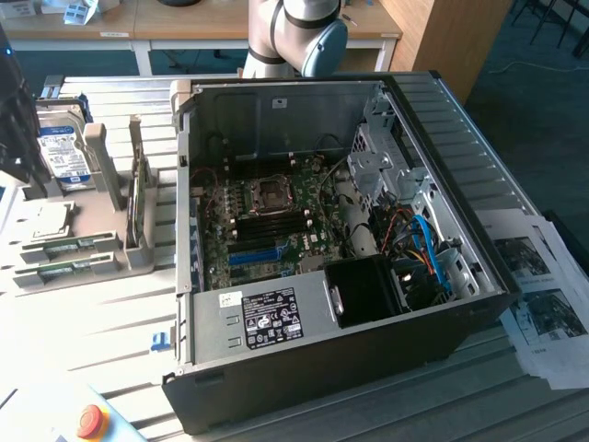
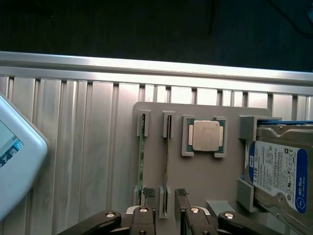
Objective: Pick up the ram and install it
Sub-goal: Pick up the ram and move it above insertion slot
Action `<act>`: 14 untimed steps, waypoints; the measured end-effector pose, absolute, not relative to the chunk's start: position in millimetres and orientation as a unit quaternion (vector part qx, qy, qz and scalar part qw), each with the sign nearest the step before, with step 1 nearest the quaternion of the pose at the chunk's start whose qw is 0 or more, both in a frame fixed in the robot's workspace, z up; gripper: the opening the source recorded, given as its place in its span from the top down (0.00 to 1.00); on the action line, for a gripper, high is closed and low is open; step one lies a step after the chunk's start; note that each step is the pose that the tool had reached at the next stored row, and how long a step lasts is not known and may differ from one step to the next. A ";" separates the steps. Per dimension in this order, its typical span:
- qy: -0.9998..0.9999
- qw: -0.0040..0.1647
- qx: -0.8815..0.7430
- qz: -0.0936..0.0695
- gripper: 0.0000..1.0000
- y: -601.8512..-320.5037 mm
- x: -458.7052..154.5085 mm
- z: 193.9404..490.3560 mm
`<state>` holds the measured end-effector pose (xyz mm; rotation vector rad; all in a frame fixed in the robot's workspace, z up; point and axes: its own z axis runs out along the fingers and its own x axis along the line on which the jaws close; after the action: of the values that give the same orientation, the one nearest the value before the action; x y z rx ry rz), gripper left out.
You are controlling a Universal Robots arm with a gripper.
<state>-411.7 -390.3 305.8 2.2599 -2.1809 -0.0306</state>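
Fingers (image 2: 148, 192) of the gripper (image 2: 165, 193) stand spread either side of the ram (image 2: 166, 156), upright on edge in the grey holder's (image 2: 205, 176) slot nearest the CPU (image 2: 205, 136), so an off-centre squeeze would likely cock it in that slot or clip the neighbouring stick (image 2: 141, 156).

Your arm (image 1: 308, 32) showed one grey joint with a blue cap at the exterior view's top. Your gripper (image 2: 165, 193) pointed down, jaws apart, fingertips (image 2: 148, 192) level, dark linkages spread.

Bright daylight, glare on ribbed table (image 1: 101, 313), shadowed case (image 1: 276, 120) interior
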 end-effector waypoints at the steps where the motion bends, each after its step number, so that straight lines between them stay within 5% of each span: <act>1: -0.694 0.000 0.720 -0.010 0.71 -390.3 -411.7 305.1; 14: -0.694 0.000 0.720 -0.010 0.71 -390.3 -411.7 295.4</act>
<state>-411.7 -390.3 295.4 2.2600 -2.1810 -0.0306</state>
